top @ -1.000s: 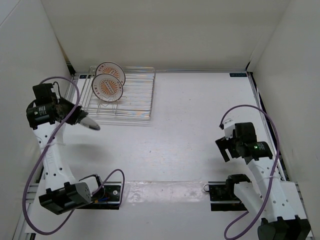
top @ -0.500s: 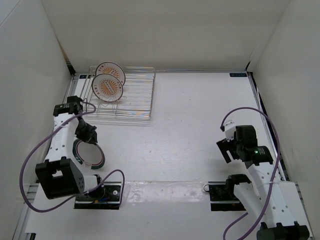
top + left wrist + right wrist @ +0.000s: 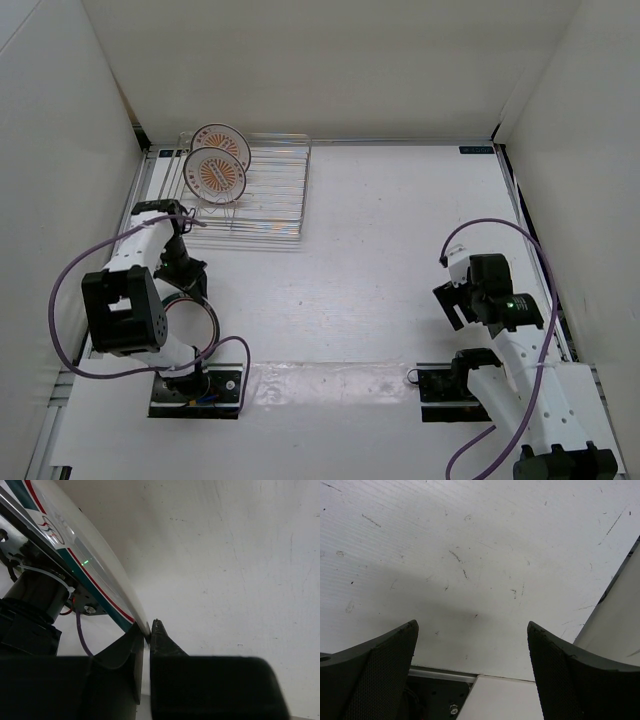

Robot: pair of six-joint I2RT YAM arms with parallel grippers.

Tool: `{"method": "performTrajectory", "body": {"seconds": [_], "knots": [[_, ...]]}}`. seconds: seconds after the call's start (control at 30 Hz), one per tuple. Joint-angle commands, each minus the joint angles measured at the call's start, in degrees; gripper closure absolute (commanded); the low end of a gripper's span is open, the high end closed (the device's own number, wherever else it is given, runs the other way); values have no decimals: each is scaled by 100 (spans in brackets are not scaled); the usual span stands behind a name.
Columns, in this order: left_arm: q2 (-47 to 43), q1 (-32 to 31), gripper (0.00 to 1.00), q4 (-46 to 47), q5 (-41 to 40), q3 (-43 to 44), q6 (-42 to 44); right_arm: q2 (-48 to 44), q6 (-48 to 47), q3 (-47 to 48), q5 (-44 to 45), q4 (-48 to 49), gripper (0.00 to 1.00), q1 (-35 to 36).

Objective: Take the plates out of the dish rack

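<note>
Two plates with orange sunburst centres stand upright in the wire dish rack (image 3: 265,195) at the back left, one (image 3: 222,140) behind the other (image 3: 215,173). My left gripper (image 3: 183,277) is shut on the rim of the third plate (image 3: 196,320), which lies low over the table beside the left arm's base. In the left wrist view this plate (image 3: 75,545) shows a teal and red rim stripe, pinched between the gripper's tips (image 3: 149,628). My right gripper (image 3: 455,300) is open and empty over bare table at the right, as the right wrist view shows (image 3: 472,630).
White walls close in the table on the left, back and right. The left arm's base and purple cable (image 3: 65,300) crowd the near left corner. The right arm's base plate (image 3: 435,695) lies just below the right gripper.
My left arm has swung the held plate from beside the rack down and toward its base, and the plate has gone from edge-on to nearly flat. The right arm has barely moved.
</note>
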Motion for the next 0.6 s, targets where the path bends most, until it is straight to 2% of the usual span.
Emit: {"method": "performTrajectory", "body": {"seconds": [0.0,0.2,0.33,0.4,0.57], "knots": [[45,-44,83,386,277,96,-26,38,-61,133,33,0,10,-21],[711,-9,81,510,286,632,219,188,-96,107,-55,0,10,-13],[1038,44,75,501,364,1088,264,240,-88,107,-64,9,10,-4],[1143,62,62,580,373,1142,255,258,-88,116,-47,1,10,-12],[1539,35,60,607,453,1423,158,337,-79,160,-38,-8,10,-12]]}}
